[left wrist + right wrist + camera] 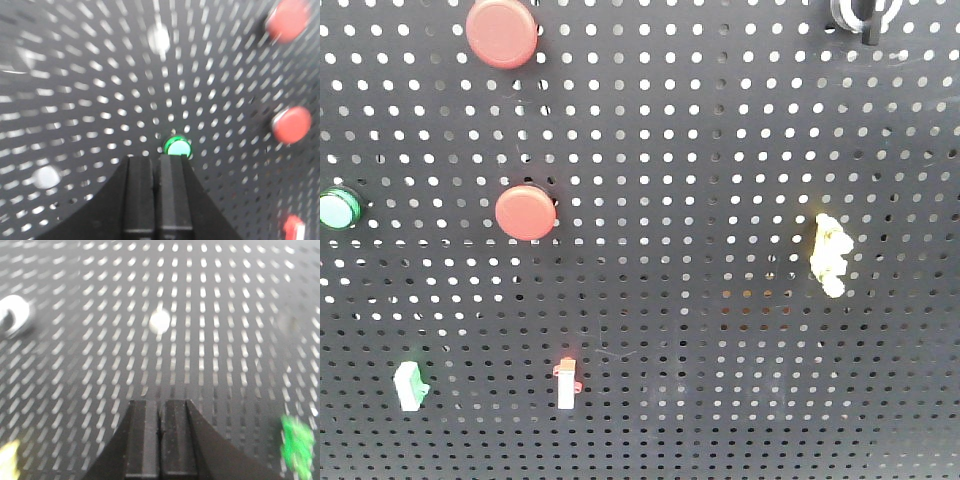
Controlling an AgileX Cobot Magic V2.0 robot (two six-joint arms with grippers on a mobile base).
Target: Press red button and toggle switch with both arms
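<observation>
Two round red buttons are mounted on the black pegboard [740, 330], one at the top [501, 32] and one lower [526, 212]. A small red-and-white toggle switch [566, 382] sits near the bottom. Neither arm shows in the front view. In the left wrist view my left gripper [156, 158] is shut and empty, its tips just short of a lit green button [177, 147]. The red buttons [292, 124] lie to its right, with the red switch [294, 227] at the lower right. My right gripper [160, 402] is shut and empty, facing bare pegboard [210, 340].
On the board there are also the green button [338, 208] at the left edge, a green-and-white switch [410, 386], a yellow piece [830, 255] at the right and a black knob [865, 12] at the top right. The right wrist view shows a white peg [160, 321].
</observation>
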